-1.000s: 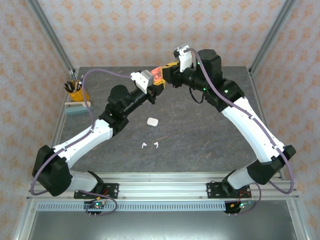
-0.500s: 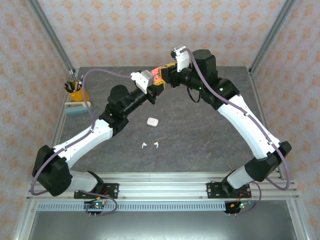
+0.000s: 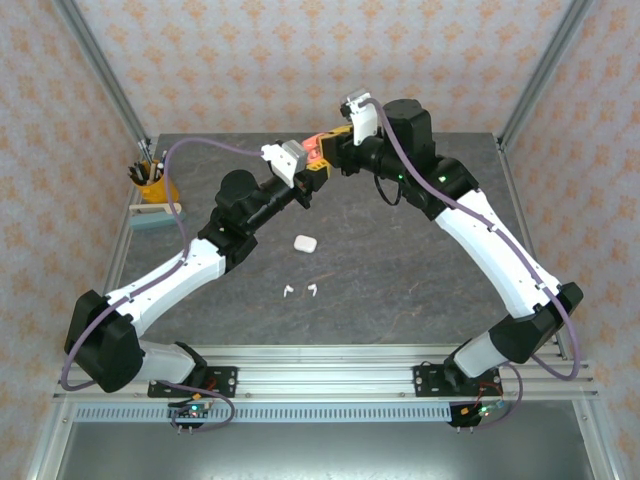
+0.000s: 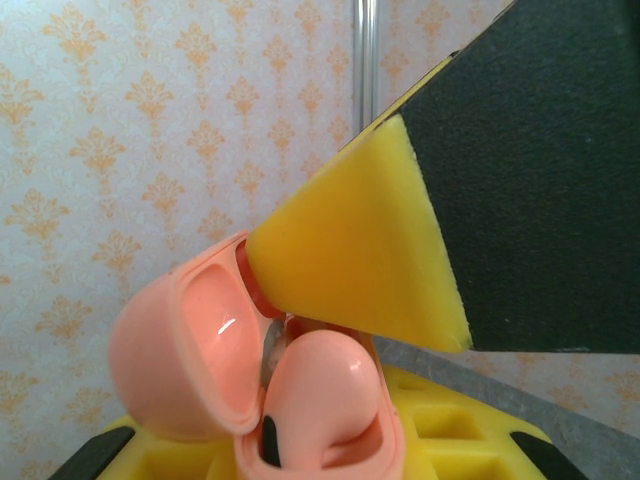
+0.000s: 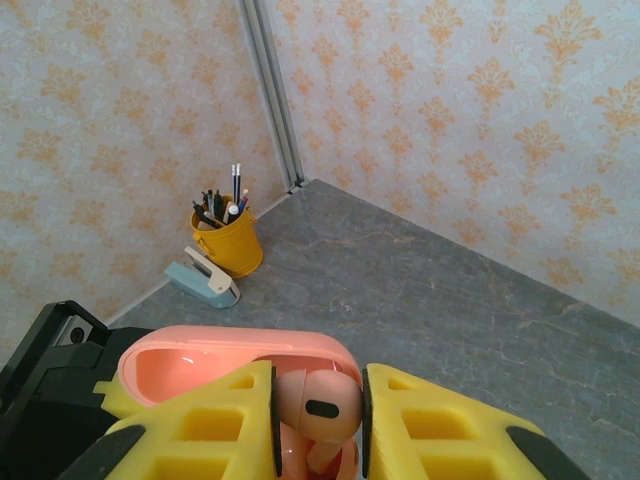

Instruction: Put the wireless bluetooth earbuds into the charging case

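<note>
Up over the far middle of the table (image 3: 420, 250), the left gripper (image 3: 314, 166) is clamped narrowly on the open coral-pink charging case (image 4: 190, 340). Just right of it, the right gripper (image 3: 336, 150) pinches a coral-pink earbud (image 5: 320, 400) at the case's mouth. Two white earbuds (image 3: 288, 291) (image 3: 312, 289) lie nearer on the table.

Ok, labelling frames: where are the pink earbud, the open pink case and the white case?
coral-pink stemmed plastic earbud (image 5: 318, 405): right wrist view, rounded head.
open coral-pink rounded plastic case (image 4: 212, 345): left wrist view, inner lid.
closed white rounded case (image 3: 305, 242): top external view, lid.
</note>
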`<state>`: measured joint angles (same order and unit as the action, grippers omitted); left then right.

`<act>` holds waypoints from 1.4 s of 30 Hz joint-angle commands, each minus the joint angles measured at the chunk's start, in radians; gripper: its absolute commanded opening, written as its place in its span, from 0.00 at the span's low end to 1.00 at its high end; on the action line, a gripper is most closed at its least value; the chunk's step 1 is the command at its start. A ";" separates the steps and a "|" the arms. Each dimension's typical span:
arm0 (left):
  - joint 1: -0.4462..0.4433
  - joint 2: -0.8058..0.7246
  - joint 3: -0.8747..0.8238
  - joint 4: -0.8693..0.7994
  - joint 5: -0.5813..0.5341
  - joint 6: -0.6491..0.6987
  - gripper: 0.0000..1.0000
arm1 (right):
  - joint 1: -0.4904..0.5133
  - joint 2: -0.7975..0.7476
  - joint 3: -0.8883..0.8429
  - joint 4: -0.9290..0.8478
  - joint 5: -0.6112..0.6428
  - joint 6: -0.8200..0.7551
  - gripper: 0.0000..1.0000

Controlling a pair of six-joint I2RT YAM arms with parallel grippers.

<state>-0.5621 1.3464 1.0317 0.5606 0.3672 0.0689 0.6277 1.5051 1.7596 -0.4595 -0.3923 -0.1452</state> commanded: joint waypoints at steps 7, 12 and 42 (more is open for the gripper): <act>0.004 -0.009 0.048 0.031 0.017 -0.013 0.00 | 0.018 -0.050 -0.040 -0.010 -0.038 -0.033 0.24; 0.004 -0.002 0.049 0.035 0.018 -0.018 0.00 | 0.029 -0.047 -0.039 -0.017 -0.049 -0.039 0.25; 0.004 0.002 0.028 0.045 0.013 -0.019 0.00 | 0.041 -0.072 -0.009 0.011 0.086 -0.009 0.51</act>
<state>-0.5621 1.3464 1.0401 0.5503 0.3782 0.0528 0.6544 1.4742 1.7332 -0.4633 -0.3164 -0.1753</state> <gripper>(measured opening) 0.253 0.504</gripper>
